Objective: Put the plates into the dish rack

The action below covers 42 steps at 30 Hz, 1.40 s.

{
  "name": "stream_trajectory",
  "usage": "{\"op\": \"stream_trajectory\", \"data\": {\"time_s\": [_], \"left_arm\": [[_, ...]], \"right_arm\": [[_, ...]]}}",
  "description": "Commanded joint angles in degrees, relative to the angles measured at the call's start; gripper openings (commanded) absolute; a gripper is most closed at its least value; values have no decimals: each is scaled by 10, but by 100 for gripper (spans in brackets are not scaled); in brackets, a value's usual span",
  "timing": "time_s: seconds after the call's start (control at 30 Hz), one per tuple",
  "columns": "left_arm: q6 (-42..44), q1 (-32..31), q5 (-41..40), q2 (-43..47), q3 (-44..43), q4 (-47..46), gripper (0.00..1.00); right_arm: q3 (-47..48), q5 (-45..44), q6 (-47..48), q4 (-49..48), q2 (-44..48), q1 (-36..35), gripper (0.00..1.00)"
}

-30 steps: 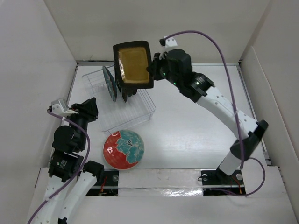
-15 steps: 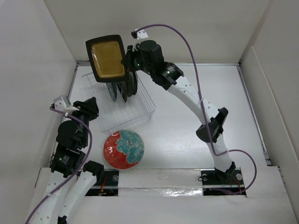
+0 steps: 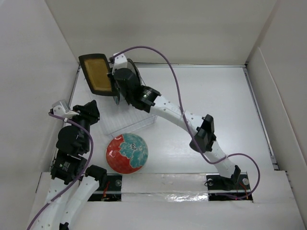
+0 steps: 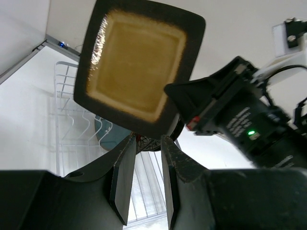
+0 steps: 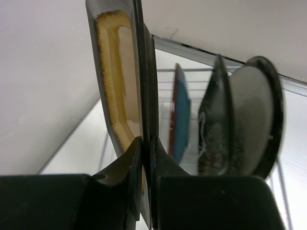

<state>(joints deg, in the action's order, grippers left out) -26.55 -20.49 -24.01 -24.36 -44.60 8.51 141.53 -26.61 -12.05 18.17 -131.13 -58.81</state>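
My right gripper [image 3: 114,79] [image 5: 145,143] is shut on the edge of the square black-gold plate [image 3: 96,74] [image 5: 116,81] [image 4: 139,67] and holds it upright in the air above the far left end of the clear dish rack [image 3: 125,122] [image 4: 71,120]. Several plates stand on edge in the rack: a teal one [image 5: 183,115] [image 4: 108,135] and dark-rimmed ones [image 5: 242,120]. The red plate with teal flowers [image 3: 127,153] lies flat on the table in front of the rack. My left gripper [image 3: 89,112] [image 4: 144,158] is open and empty, left of the rack, pointing at it.
White walls close in on the left, back and right. The right arm's purple cable [image 3: 168,57] arcs over the table. The rack's ribbed wire dividers [image 4: 67,103] show under the held plate.
My right arm has swung the black-gold plate to the left, from over the rack's middle to its far left end, and turned it more edge-on. The left arm has hardly moved.
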Motion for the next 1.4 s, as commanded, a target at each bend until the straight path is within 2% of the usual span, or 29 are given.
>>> {"op": "stream_trajectory", "data": {"time_s": [0.0,0.17,0.33,0.47,0.63,0.87,1.03,1.37], "left_arm": [[-5,2,-12,9,-5,-22,25],[-11,2,-17,17,-5,-25,25],[-14,2,-18,28,-2,-34,24],[-12,2,-18,25,2,-38,24],[-10,2,-2,19,1,-40,24],[-9,2,2,15,0,-39,24],[-9,2,8,16,1,-38,24],[-10,2,18,12,3,-39,24]], "right_arm": [[33,-102,28,-237,-10,-14,0],[60,-172,63,-316,-70,-20,0],[76,-207,70,-412,-110,-20,0],[114,-237,91,-452,-160,-20,0],[99,-255,101,-501,-181,-20,0],[55,-260,77,-493,-209,-25,0],[71,-264,92,-483,-240,-37,0],[34,-278,99,-500,-251,-43,0]]}}
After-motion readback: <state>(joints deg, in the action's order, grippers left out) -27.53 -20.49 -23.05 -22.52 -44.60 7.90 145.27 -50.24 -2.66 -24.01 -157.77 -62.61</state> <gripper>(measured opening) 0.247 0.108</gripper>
